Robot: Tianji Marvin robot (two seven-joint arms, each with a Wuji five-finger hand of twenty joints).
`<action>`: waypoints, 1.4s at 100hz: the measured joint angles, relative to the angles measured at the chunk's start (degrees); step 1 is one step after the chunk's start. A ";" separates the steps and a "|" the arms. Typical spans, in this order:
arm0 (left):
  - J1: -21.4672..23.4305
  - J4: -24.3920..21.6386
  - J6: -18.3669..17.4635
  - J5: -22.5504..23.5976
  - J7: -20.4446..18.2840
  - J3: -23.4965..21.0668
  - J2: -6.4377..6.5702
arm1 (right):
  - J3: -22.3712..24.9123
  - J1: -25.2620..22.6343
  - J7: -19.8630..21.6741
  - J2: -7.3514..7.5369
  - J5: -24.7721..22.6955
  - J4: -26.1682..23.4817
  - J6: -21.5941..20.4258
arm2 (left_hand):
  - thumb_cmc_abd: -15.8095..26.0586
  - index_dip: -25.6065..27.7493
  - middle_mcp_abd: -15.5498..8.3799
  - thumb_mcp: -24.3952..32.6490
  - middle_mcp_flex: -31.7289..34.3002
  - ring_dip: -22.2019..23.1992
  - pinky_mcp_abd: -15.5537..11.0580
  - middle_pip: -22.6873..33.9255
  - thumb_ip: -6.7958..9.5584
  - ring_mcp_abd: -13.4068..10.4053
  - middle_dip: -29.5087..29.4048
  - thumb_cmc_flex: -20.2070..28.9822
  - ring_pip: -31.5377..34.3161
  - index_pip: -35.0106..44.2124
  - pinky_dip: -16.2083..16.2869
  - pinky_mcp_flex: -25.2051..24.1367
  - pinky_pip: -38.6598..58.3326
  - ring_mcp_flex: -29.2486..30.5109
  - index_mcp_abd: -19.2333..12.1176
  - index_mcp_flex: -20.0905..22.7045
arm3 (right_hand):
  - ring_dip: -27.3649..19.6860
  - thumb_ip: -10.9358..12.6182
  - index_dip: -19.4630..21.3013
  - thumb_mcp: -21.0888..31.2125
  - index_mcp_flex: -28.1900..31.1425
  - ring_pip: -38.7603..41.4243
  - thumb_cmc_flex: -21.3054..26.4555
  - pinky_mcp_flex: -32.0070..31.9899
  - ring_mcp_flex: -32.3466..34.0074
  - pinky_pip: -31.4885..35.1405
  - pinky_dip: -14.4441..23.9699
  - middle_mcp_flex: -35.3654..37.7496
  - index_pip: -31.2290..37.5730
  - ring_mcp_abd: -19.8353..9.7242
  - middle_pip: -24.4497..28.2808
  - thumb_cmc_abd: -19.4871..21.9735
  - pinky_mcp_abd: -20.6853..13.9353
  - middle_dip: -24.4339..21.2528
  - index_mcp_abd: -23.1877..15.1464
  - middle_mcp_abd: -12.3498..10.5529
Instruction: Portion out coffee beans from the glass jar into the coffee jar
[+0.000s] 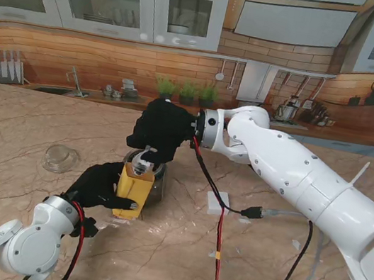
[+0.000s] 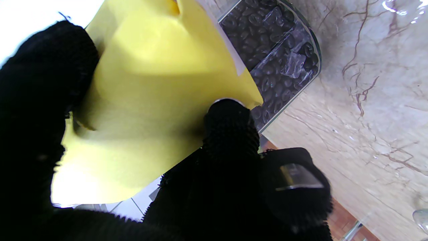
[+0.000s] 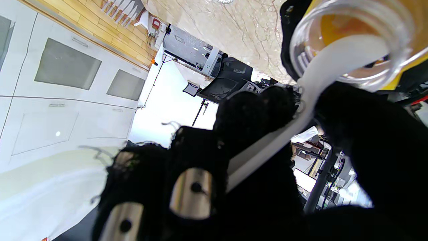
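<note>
The left hand is gripping the yellow coffee jar, just near the bean-filled glass jar. The right hand is gripping a white scoop, tipping it into the coffee jar's mouth; next, likely another scoopful.

The yellow-labelled coffee jar is held upright above the worktop, mouth open. Touching it on its far side, the clear glass jar holds dark beans.
</note>
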 measured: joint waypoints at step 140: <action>0.33 -0.36 0.12 -0.68 -0.93 -0.63 0.04 | -5.99 4.49 -6.28 0.45 -2.70 1.77 6.15 | -0.45 -0.04 -0.19 -0.01 0.00 0.00 0.00 0.00 0.00 0.01 0.14 0.00 0.10 0.37 0.00 0.00 0.00 0.00 -0.08 0.00 | -0.20 8.24 -8.57 -8.13 0.49 0.00 4.12 0.01 0.00 0.00 -0.04 0.00 0.00 0.07 0.00 -0.75 0.00 -1.87 0.42 0.00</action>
